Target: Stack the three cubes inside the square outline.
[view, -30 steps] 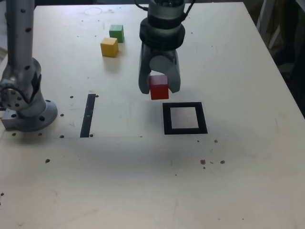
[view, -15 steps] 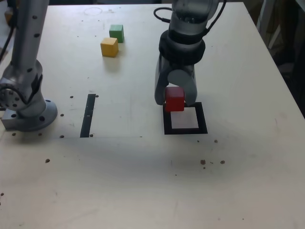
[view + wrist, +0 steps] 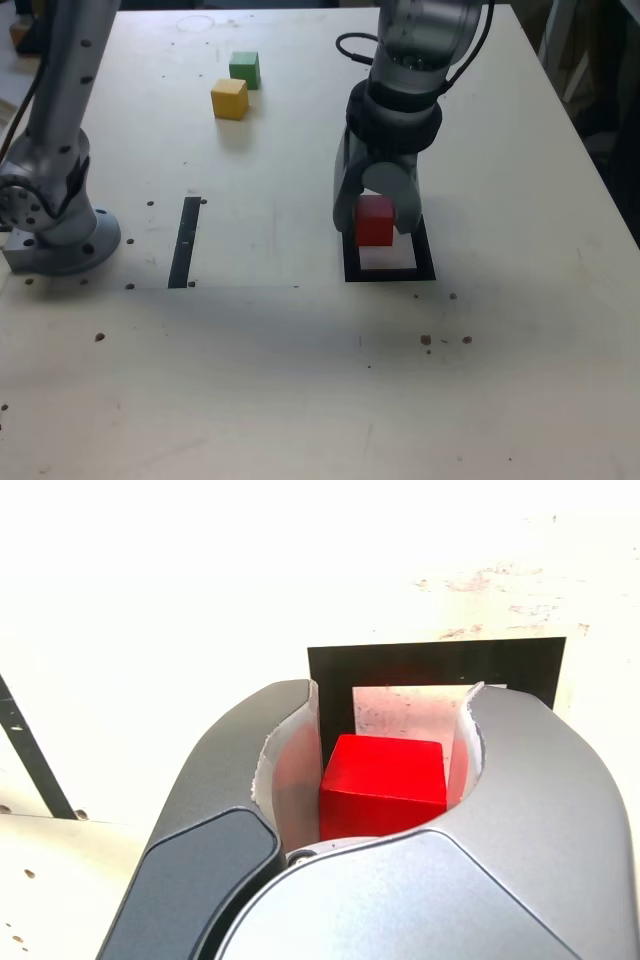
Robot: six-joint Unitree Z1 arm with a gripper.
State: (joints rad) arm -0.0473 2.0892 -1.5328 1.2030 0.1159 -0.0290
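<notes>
A: While the grey gripper hung over the thick black square outline, what was between its jaws?

B: It pinched the small red cube, with one jaw against each side. The cube was above the pale centre of the outline; I could not tell if it touched the table.

A: And the other blocks?

B: The small yellow cube and the small green cube sat near each other, well apart from the outline, far on the exterior view's left.

Between the matt grey plastic-looking fingers sits a smooth red cube; beneath them, the pale table looks matt and speckled
</notes>
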